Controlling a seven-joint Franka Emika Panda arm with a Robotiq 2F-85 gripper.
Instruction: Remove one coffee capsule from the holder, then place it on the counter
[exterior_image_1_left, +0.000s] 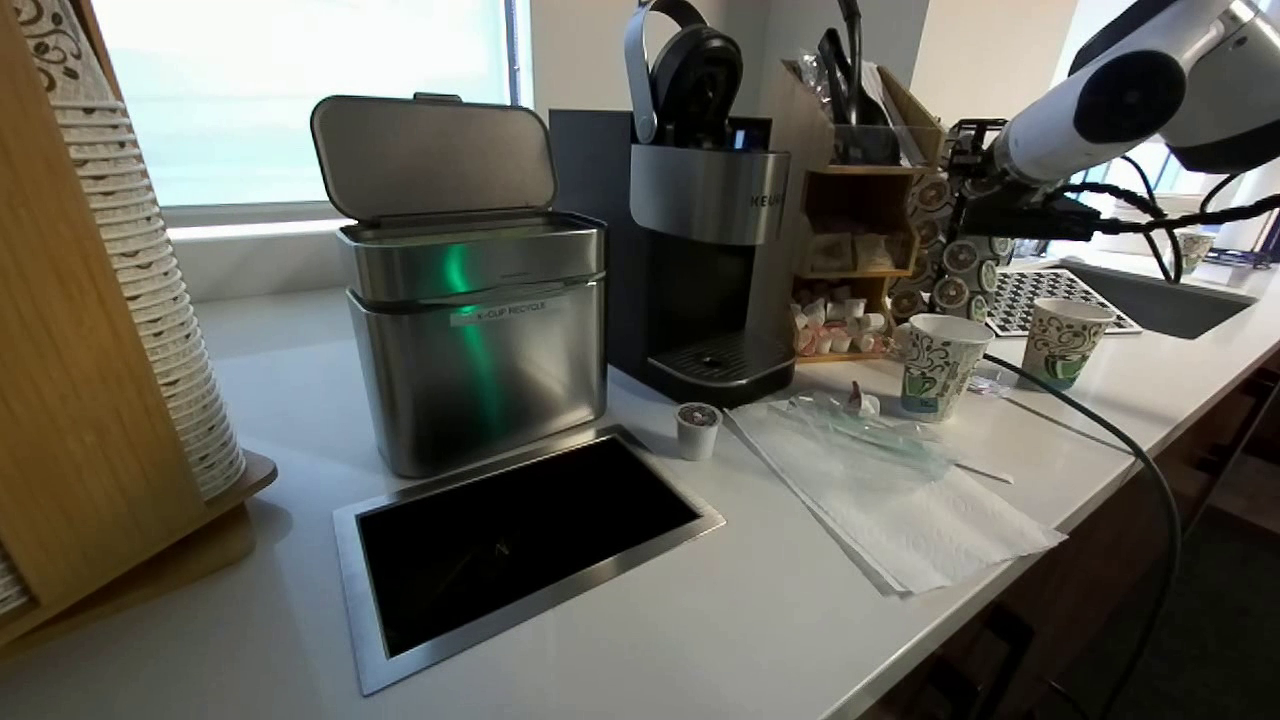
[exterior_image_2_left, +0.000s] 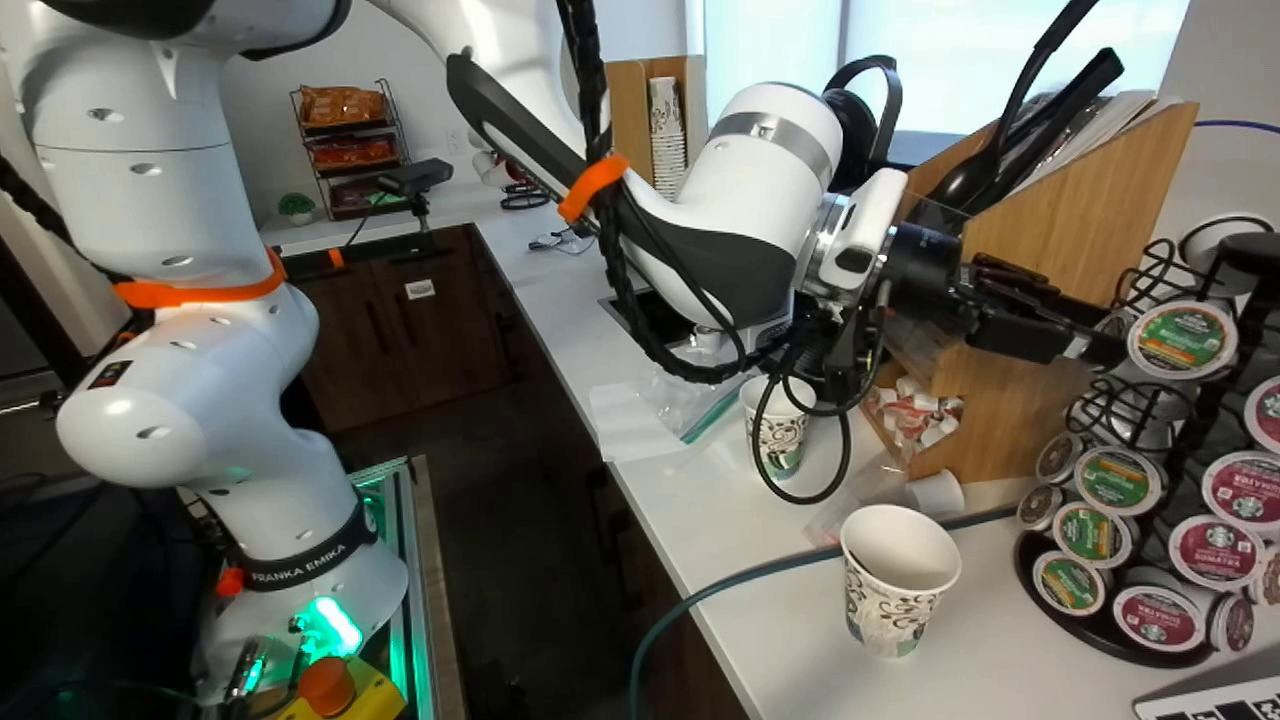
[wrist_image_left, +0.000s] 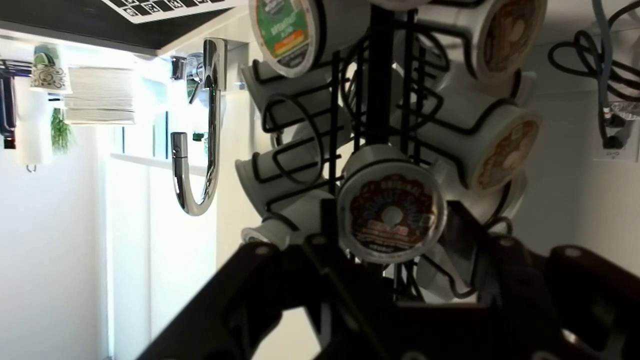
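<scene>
The holder is a dark wire rack full of round pods on the counter; its black post shows in the wrist view. A coffee capsule with a brown-red donut label sits in the rack, lid toward the camera. My gripper has one finger on each side of it, with no visible gap at the lid's edges, and is still closing on it. The finger contact behind the lid is hidden. In an exterior view the fingers reach into the rack's upper part. Another capsule stands upright on the counter.
A wooden organizer stands close beside the gripper. Paper cups and a cable are near the counter's front edge. A coffee machine, a steel bin, a dark opening and a paper towel lie further along.
</scene>
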